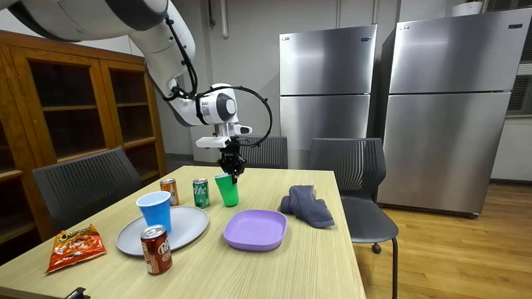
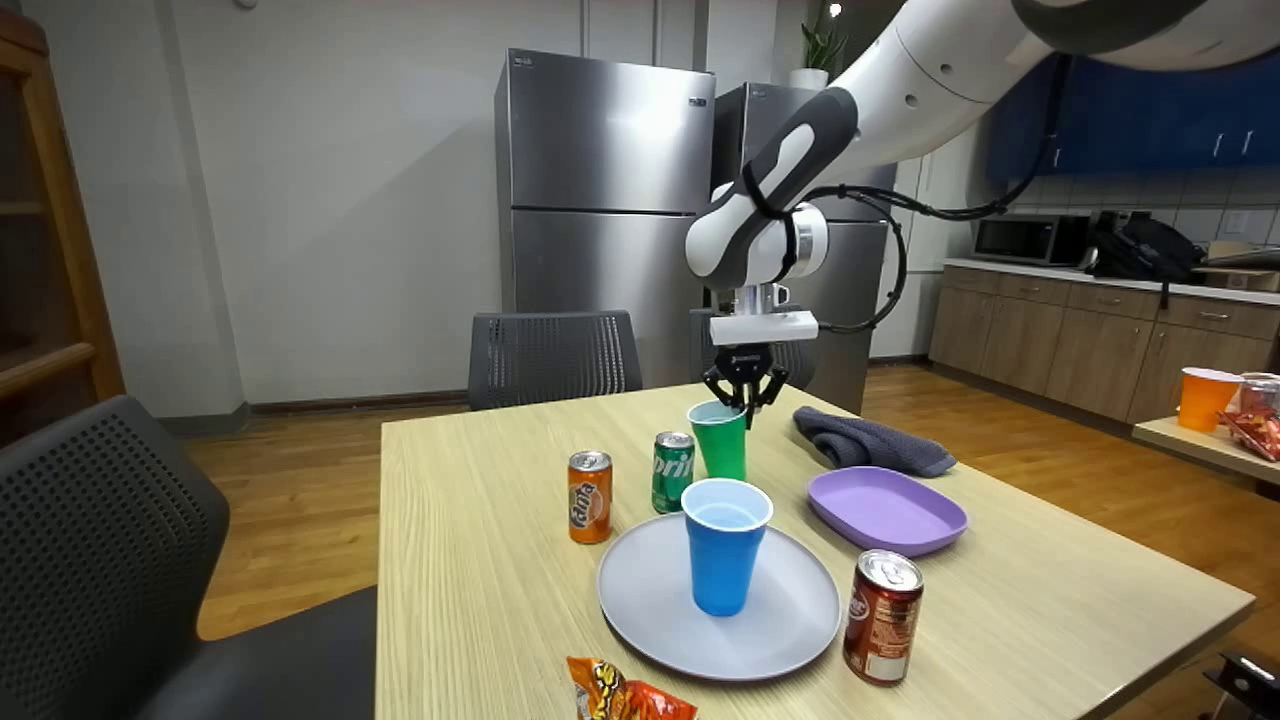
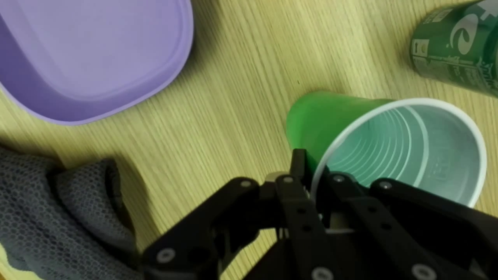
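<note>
My gripper point(image 3: 313, 171) is shut on the near wall of a green cup point(image 3: 323, 116), with one finger outside and one inside its white rim. In both exterior views the gripper point(image 1: 234, 176) point(image 2: 747, 410) points down at the rim of the green cup point(image 1: 227, 193) point(image 2: 722, 450). The cup leans slightly; whether its base touches the table cannot be told. A green Sprite can point(image 1: 201, 193) point(image 2: 673, 472) point(image 3: 459, 50) stands beside the cup. A purple dish point(image 1: 255, 228) point(image 2: 888, 510) point(image 3: 101, 50) and a dark grey cloth point(image 1: 307, 207) point(image 2: 875, 443) point(image 3: 58, 217) lie nearby.
A blue cup point(image 1: 156, 211) point(image 2: 722, 555) stands on a grey plate point(image 1: 191, 224) point(image 2: 640, 600). A Dr Pepper can point(image 1: 156, 250) point(image 2: 884, 617), an orange Fanta can point(image 1: 169, 192) point(image 2: 590, 497) and a snack bag point(image 1: 77, 248) point(image 2: 630, 692) are around it. Chairs surround the table.
</note>
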### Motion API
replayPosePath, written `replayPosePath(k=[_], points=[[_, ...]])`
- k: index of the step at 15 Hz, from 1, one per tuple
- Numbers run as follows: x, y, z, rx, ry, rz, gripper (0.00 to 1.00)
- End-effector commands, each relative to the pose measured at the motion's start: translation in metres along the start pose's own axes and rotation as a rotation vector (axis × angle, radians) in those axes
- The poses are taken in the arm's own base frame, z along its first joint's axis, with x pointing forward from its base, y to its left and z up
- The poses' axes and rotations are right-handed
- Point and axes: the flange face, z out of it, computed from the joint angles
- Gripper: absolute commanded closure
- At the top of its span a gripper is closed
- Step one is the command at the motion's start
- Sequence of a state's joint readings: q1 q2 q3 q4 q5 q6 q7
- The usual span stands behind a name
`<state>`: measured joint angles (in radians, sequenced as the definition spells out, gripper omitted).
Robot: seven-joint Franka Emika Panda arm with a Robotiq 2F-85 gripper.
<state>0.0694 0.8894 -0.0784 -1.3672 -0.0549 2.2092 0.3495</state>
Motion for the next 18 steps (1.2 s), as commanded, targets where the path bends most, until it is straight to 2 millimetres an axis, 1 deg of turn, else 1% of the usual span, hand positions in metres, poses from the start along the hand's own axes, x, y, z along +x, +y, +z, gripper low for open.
replayPosePath(k=[1, 6, 8, 13, 18], points=[[-0.008, 0.004, -0.025, 0.025, 0.003, 0.018, 0.99], [-0.019, 0.009, -0.049, 0.050, 0.031, 0.031, 0.99], [-0.027, 0.013, -0.060, 0.060, 0.042, 0.032, 0.99], [-0.062, 0.020, -0.087, 0.083, 0.045, 0.003, 0.99], [-0.099, 0.019, -0.095, 0.108, 0.033, -0.051, 0.99]])
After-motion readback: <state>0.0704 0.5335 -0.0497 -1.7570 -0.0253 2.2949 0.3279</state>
